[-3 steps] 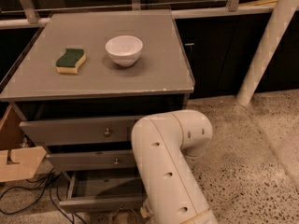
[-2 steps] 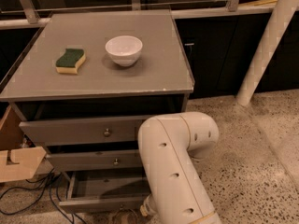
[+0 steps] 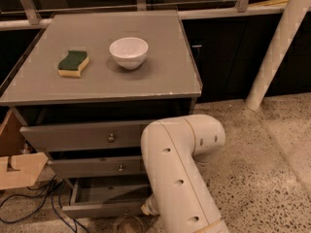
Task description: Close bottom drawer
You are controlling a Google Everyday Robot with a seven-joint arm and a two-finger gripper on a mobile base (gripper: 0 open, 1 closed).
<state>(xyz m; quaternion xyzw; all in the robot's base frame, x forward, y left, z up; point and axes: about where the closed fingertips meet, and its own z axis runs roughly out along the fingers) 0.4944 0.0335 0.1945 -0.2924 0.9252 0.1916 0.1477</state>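
Note:
The bottom drawer (image 3: 99, 209) is the lowest of three grey drawers in the cabinet (image 3: 104, 96). It stands pulled out, and its empty grey inside (image 3: 112, 192) shows. My white arm (image 3: 182, 174) reaches down in front of the cabinet's right half. My gripper (image 3: 130, 222) is at the end of the arm, low at the picture's bottom edge. It is just in front of the bottom drawer's front panel and mostly hidden.
The top drawer (image 3: 82, 136) and middle drawer (image 3: 92, 167) each stick out slightly and have a small knob. A white bowl (image 3: 129, 51) and a green-and-yellow sponge (image 3: 73, 63) sit on the cabinet top. A cardboard box (image 3: 17, 166) and cables (image 3: 48, 198) lie at the left, and a white pole (image 3: 277, 47) stands at the right.
My arm has shifted a little to the right. The bottom drawer stands pulled out about as far as before.

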